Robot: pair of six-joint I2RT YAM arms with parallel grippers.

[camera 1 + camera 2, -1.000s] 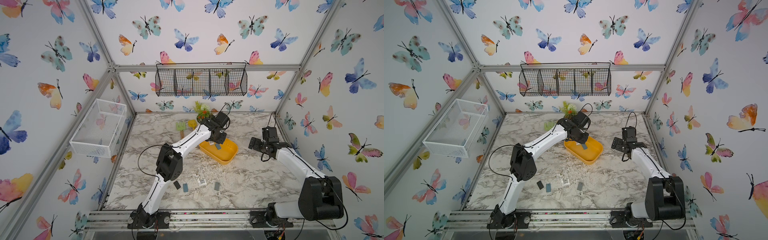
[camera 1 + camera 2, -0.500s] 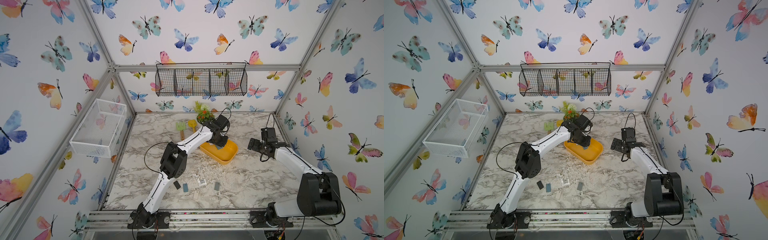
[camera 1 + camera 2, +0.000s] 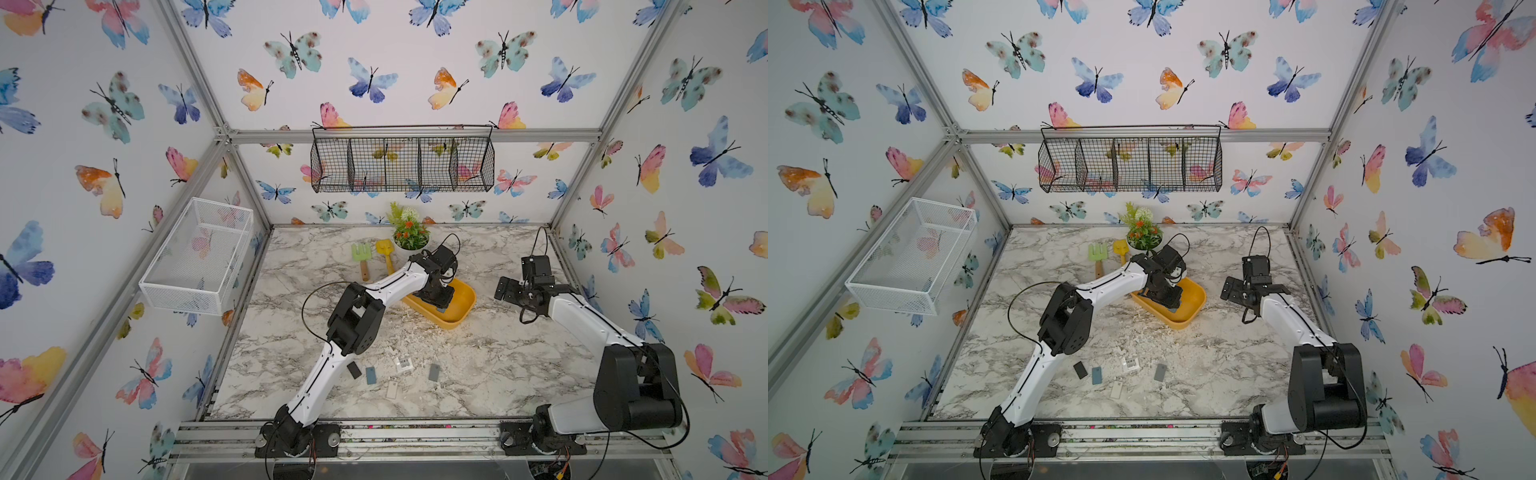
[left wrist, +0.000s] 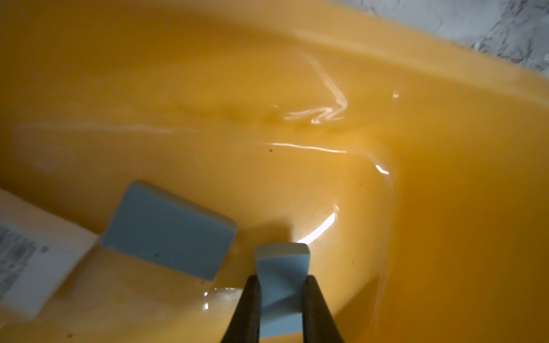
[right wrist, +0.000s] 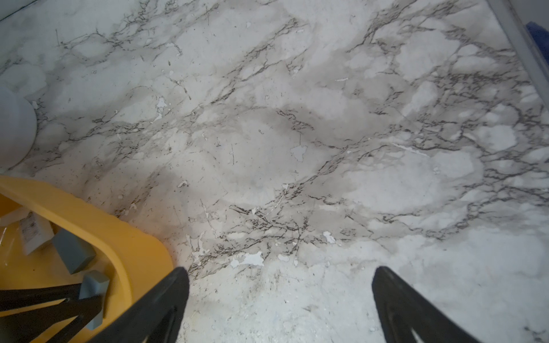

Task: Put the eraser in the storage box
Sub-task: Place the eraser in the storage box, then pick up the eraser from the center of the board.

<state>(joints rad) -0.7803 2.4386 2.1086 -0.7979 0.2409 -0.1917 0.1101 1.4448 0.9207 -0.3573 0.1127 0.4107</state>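
Placement, last step: my left gripper [image 4: 281,292] pinches the blue-grey rubber eraser [image 4: 282,261] low inside the shallow yellow plastic storage box [image 4: 326,89] (a second blue block [image 4: 169,234] lies beside my tips). Next, I reckon: open, lift clear.

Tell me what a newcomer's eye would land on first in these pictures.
The butterfly wallpaper on every wall comes first, then the yellow box near the table's middle. Low inside it the left gripper pinches a blue eraser, beside a second eraser lying flat. The right gripper hangs open over bare marble.
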